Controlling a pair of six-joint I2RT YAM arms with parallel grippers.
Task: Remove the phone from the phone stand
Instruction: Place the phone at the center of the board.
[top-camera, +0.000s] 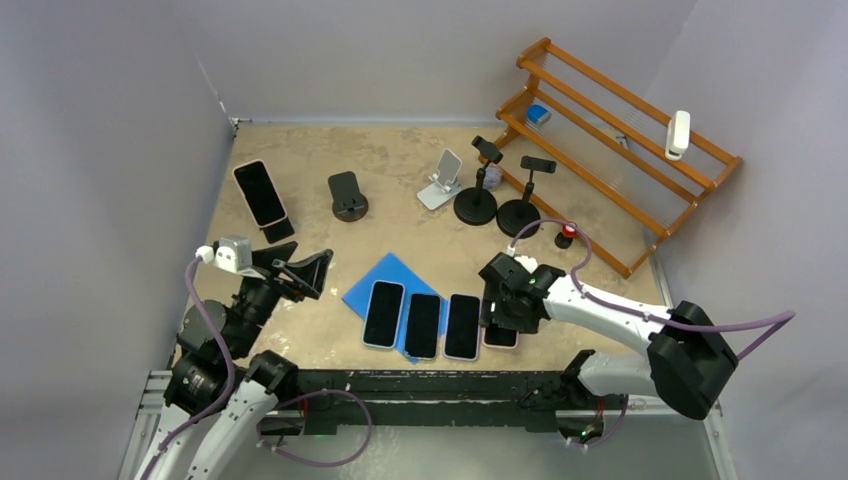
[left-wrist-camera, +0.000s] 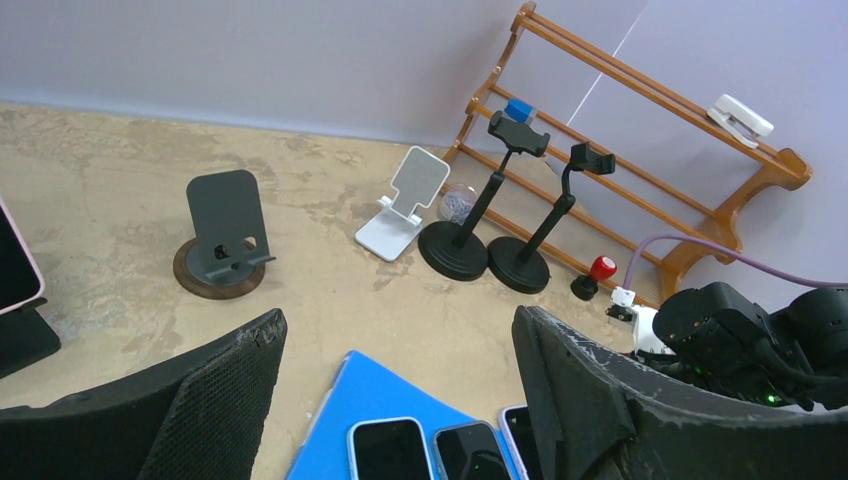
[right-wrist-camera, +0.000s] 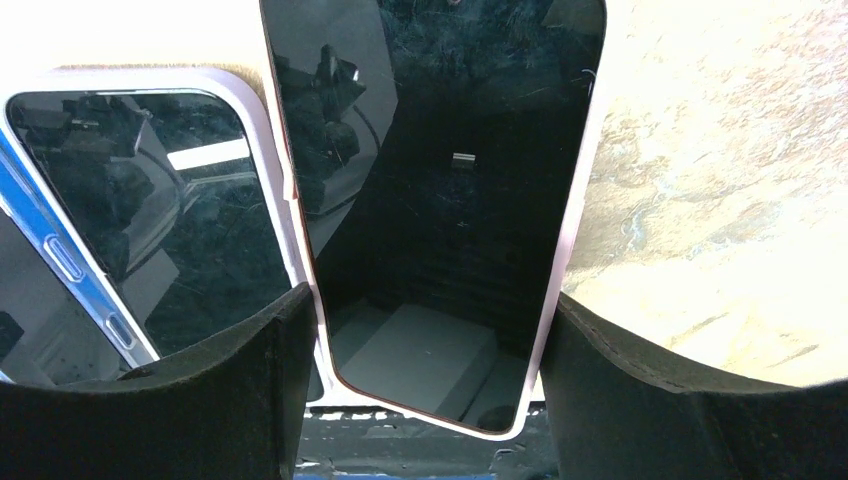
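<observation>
At the sandy surface's far left, a pink-cased phone leans on a black stand. Rightward stand a dark round-based holder, a white folding stand and two black pole stands, with a wooden rack behind. Nearer, three dark-screened phones lie side by side on a blue mat, with a pale-cased phone just to their right.

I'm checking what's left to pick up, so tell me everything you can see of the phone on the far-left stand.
The phone is a slim slab with a dark, unlit screen and a pale pinkish rim. It leans back, screen up, on a black stand at the left side of the table, near the wall. Only the stand touches it; the open left gripper hovers apart from it.
</observation>
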